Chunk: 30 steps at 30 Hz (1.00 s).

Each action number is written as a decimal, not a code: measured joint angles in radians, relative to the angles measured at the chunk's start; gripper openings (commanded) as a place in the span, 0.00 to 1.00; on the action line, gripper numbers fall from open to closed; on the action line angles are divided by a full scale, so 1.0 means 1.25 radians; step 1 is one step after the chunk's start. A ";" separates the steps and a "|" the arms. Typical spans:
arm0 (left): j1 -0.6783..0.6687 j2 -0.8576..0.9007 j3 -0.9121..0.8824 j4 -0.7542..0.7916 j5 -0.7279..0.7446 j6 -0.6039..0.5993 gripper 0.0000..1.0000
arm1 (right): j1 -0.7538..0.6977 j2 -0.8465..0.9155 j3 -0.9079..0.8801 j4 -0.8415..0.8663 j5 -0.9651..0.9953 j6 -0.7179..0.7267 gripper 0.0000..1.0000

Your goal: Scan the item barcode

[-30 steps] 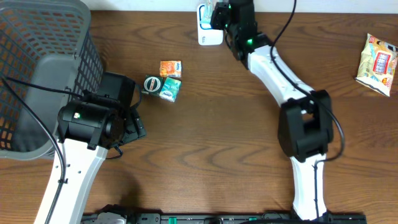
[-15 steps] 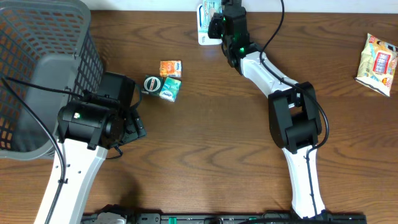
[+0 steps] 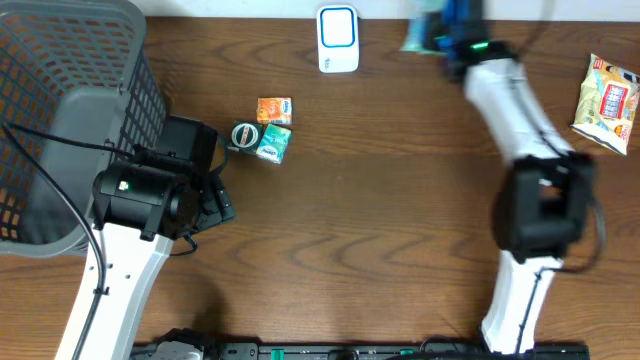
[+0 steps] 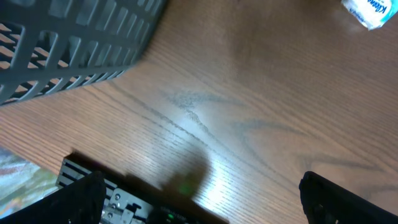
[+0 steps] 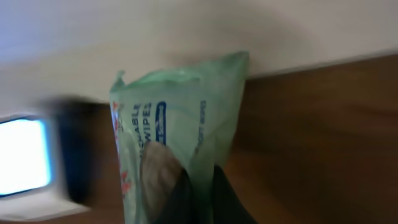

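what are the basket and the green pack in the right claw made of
Basket: looks like moulded grey plastic, matt, with a rigid open lattice wall. Green pack: seems to be thin plastic film, slightly glossy, creased and printed.

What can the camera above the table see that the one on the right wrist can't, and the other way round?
Only overhead: the grey plastic mesh basket, the small orange packet, round dark tin and teal packet near it, and the yellow-and-white snack bag.
Only the right wrist: the word WIPES printed on the green plastic wipes pack, pinched in the right hand.
Both: that pack, the white scanner with a lit screen, and the brown wooden table.
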 measured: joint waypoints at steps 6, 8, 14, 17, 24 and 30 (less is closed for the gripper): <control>0.000 0.000 0.000 0.000 0.000 0.000 0.98 | -0.162 -0.030 0.004 -0.178 0.078 -0.175 0.01; 0.000 0.000 0.000 0.000 0.000 0.000 0.98 | -0.200 -0.022 0.003 -0.203 0.091 -0.214 0.17; 0.000 0.000 0.000 0.000 0.000 0.000 0.98 | -0.297 -0.017 0.003 -0.225 0.098 -0.235 0.93; 0.000 0.000 0.000 0.000 0.000 0.000 0.98 | -0.322 -0.017 0.003 -0.252 0.057 -0.229 0.97; 0.000 0.000 0.000 0.000 0.000 0.000 0.98 | -0.316 -0.017 0.003 -0.303 -0.179 -0.217 0.85; 0.000 0.000 0.000 0.000 0.000 0.000 0.98 | -0.256 -0.017 0.003 -0.379 -0.429 -0.209 0.82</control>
